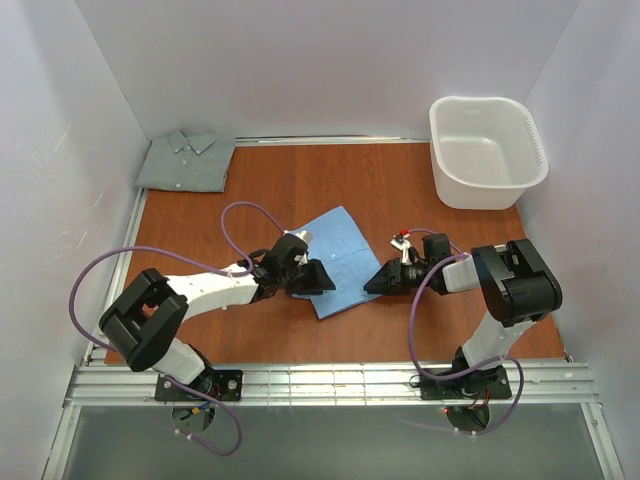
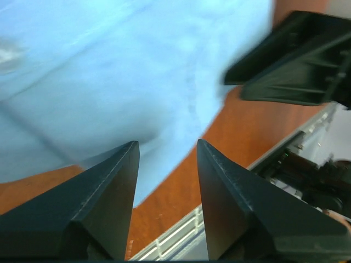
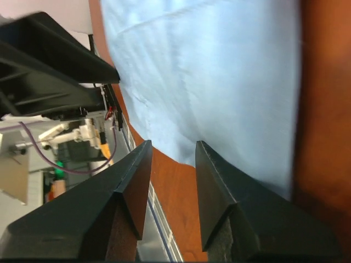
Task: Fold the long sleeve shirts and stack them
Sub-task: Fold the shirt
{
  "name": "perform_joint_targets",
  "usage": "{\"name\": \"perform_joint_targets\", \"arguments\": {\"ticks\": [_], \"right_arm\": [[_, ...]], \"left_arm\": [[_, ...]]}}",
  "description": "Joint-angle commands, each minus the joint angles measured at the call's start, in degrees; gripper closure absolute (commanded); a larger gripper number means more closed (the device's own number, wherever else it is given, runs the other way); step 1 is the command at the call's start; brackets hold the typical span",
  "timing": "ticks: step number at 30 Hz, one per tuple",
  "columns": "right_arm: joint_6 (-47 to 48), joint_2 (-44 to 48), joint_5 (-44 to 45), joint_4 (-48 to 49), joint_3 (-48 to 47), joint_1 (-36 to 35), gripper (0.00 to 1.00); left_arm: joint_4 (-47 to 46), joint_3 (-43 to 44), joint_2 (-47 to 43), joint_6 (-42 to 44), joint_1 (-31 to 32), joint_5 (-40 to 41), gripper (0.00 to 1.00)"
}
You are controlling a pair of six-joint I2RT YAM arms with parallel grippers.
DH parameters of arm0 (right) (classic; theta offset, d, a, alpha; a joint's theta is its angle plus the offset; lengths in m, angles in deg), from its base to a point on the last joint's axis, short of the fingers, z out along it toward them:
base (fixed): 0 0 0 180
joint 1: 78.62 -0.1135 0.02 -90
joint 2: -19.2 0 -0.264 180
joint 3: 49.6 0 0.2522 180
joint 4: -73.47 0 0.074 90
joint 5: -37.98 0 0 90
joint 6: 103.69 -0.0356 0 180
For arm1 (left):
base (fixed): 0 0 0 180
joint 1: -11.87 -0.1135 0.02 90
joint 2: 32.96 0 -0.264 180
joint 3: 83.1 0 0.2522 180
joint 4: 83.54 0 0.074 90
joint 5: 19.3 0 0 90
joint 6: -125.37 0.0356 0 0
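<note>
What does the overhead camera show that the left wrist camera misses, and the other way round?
Only the overhead view: a folded grey-green shirt in the far left corner, a white basket at the far right, and the whole left arm and right arm. Only the left wrist view: its own left claw up close, fingers parted with nothing between them, tips near the cloth's edge. Both: the blue shirt, the brown table and the right claw.

Left arm [image 1: 205,290] stretches low toward 2 o'clock, and the left gripper [image 1: 318,279] points to 3 o'clock, jaws parted, nothing between them. Right arm [image 1: 505,285] is bent high at the elbow, forearm running to 9 o'clock. The right gripper [image 1: 375,283] faces its partner, close by, jaws apart and empty.
</note>
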Motion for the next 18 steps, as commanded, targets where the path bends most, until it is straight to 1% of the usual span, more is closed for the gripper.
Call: {"name": "perform_joint_targets", "arguments": {"ticks": [1, 4, 6, 7, 8, 10, 11, 12, 13, 14, 15, 17, 18], "right_arm": [[2.24, -3.61, -3.34, -0.20, 1.25, 3.13, 0.70], [1.89, -5.02, -3.08, -0.20, 1.78, 4.02, 0.70], [1.97, -4.15, -2.91, -0.37, 1.78, 4.11, 0.69], [2.15, -2.15, -2.56, -0.64, 1.61, 4.11, 0.70], [2.59, -0.65, -2.03, -1.77, 0.99, 4.02, 0.69], [5.21, 4.27, 0.78, -8.96, -1.11, 4.11, 0.69], [7.23, 5.86, 1.57, -11.16, -3.91, 4.11, 0.69], [7.34, 8.74, 2.53, -13.10, -5.15, 4.11, 0.68], [6.81, 9.82, 2.80, -13.29, -6.38, 4.11, 0.68], [5.07, 10.70, 3.07, -13.30, -9.79, 4.11, 0.68], [4.18, 11.40, 3.68, -13.21, -11.56, 4.11, 0.67], [1.73, 10.45, 5.69, -13.12, -18.13, 3.93, 0.67], [1.02, 9.66, 6.49, -13.03, -20.69, 3.58, 0.66]], "left_arm": [[-2.77, -1.69, -0.25, -5.04, -0.43, 1.41, 0.60], [-2.95, -1.43, 1.60, -5.57, -0.52, 1.24, 0.61], [-2.78, -1.17, 1.34, -5.49, -0.61, 1.24, 0.61], [-2.17, -1.00, 0.99, -5.14, -0.96, 1.50, 0.62], [-1.73, -0.21, -0.40, -4.79, -1.31, 1.76, 0.61], [-0.06, 0.85, -1.73, -3.56, -3.41, 2.03, 0.60], [0.30, 1.37, -2.26, -3.12, -4.46, 1.77, 0.59], [0.39, 2.42, -2.87, -2.59, -7.26, 1.42, 0.57], [0.56, 2.96, -2.79, -1.54, -8.59, 0.72, 0.56], [0.65, 4.70, -2.01, -0.92, -10.00, -0.51, 0.55], [0.74, 5.68, -1.39, -0.22, -12.54, -1.22, 0.53], [1.35, 8.57, 0.54, 1.89, -15.18, -2.80, 0.52], [1.62, 11.63, 2.55, 2.42, -15.72, -2.98, 0.52]]}}
